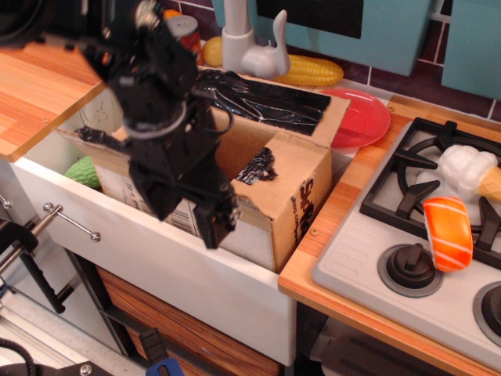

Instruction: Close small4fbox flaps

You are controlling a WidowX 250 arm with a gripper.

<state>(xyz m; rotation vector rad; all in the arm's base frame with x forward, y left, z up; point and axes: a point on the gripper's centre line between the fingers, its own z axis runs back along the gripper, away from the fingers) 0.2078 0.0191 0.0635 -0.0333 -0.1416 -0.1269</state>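
Note:
The small4fbox (293, 200) is a brown cardboard box with black print, standing in the white sink (235, 286). Its far flap (266, 98), covered in black tape, lies open and leans back. The right flap (278, 160) is folded inward with a tape patch on it. The left flap (98, 135) shows partly behind the arm. The black arm crosses the front of the box and hides part of the raised front flap and most of the opening. My gripper (216, 223) hangs down over the box's front wall, blurred, its fingers together with nothing seen between them.
A green object (82, 171) lies in the sink left of the box. A faucet (246, 39), can (183, 35), corn (309, 70) and red plate (366, 117) stand behind. The stove (368, 258) carries a toy sushi (448, 233) and an ice cream (470, 172). A wooden counter (39, 94) lies left.

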